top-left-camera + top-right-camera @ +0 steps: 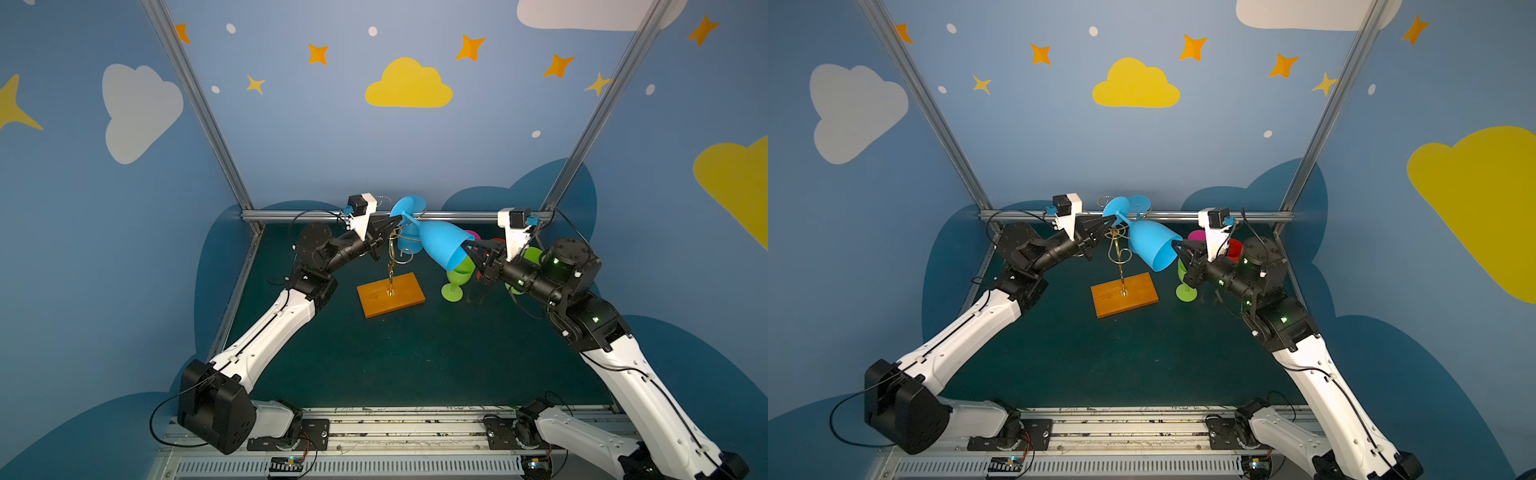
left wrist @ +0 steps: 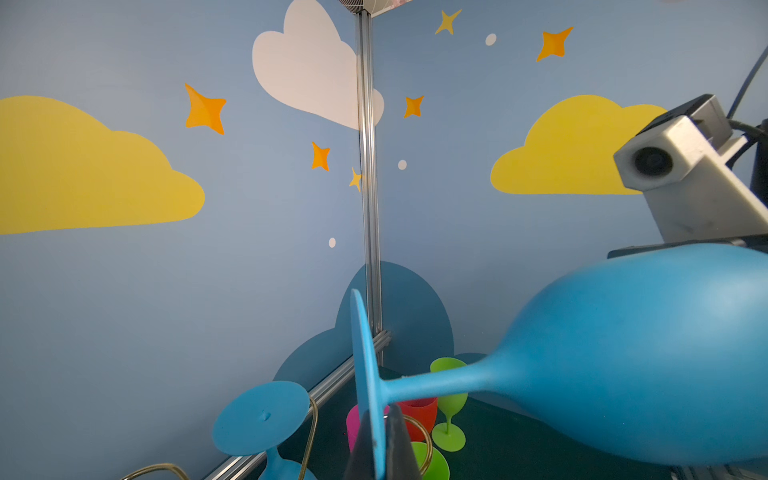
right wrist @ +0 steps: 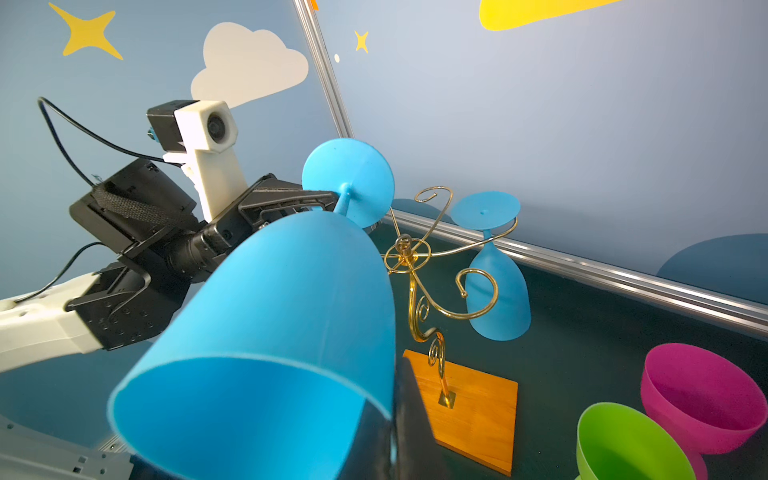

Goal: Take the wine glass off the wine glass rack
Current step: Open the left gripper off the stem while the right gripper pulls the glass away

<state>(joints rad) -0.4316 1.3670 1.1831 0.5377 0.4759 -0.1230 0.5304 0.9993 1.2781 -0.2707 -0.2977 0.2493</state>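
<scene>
Both arms stretch inward, left gripper (image 1: 397, 222) and right gripper (image 1: 467, 247) pinched tight.

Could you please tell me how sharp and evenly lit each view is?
In both top views the wide lens splays the aluminium frame posts, and the dark green table mat is dim. In the left wrist view the left gripper, near the lens, blurs. In the right wrist view the gold wire rack is crisp, with glints.

blue wine glass (image 1: 442, 245): tilted, airborne, seemingly unhooked | gold wine glass rack (image 1: 399, 296): upright
</scene>
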